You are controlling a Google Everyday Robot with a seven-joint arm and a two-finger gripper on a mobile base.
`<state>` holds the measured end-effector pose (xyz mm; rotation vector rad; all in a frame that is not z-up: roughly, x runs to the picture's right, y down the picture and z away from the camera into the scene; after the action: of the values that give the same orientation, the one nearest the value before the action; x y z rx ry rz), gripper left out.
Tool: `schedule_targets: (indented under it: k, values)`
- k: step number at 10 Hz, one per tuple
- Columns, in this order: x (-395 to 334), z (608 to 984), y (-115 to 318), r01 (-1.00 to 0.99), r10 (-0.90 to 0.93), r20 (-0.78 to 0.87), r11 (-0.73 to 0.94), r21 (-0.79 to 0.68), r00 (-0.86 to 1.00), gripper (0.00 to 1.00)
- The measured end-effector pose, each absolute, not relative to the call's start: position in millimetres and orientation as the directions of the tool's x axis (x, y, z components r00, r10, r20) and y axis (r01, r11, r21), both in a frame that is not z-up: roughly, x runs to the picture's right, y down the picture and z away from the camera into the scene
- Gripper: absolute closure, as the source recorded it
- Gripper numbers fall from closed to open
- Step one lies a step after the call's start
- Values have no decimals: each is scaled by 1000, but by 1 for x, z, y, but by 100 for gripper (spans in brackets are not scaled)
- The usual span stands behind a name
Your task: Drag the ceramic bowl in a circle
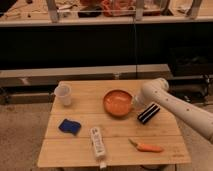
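Observation:
The ceramic bowl (118,102) is round, shallow and orange-red. It sits upright on the wooden table (85,157), right of centre. My gripper (134,101) is at the bowl's right rim, at the end of the white arm (175,110) that reaches in from the right. Its tip is touching or overlapping the rim, and the contact point itself is hidden.
A translucent white cup (63,94) stands at the back left. A blue sponge (70,126) lies front left and a white bottle (98,142) lies front centre. A carrot (144,147) lies front right. A black striped object (148,113) lies just right of the bowl, under the arm.

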<state>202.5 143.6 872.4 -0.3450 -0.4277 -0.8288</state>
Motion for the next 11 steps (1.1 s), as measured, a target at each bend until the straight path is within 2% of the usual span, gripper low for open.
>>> schedule_targets:
  k: [4,8,11]
  values:
    - [223,850,169,767,-629,489,627,-139,604,96]
    - [171,823,186,857,-710,511,503,-114,484,96]
    - [146,823,185,891,-742,519,445,-95,425,96]
